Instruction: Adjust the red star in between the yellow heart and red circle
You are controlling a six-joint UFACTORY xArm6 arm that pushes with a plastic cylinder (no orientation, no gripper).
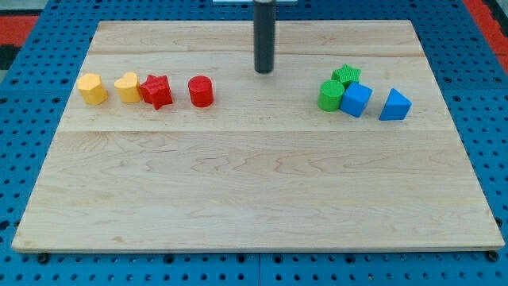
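The red star [157, 90] lies at the view's left, touching the yellow heart [128, 87] on its left. The red circle [200, 91] stands a short gap to the star's right. The three form a row. My tip [263, 71] is at the view's top centre, up and to the right of the red circle, apart from every block.
A yellow block [92, 89] sits left of the heart. At the view's right are a green star [346, 75], a green circle [330, 95], a blue cube-like block [356, 100] and a blue wedge-like block [394, 105]. The wooden board [254, 199] lies on a blue pegboard.
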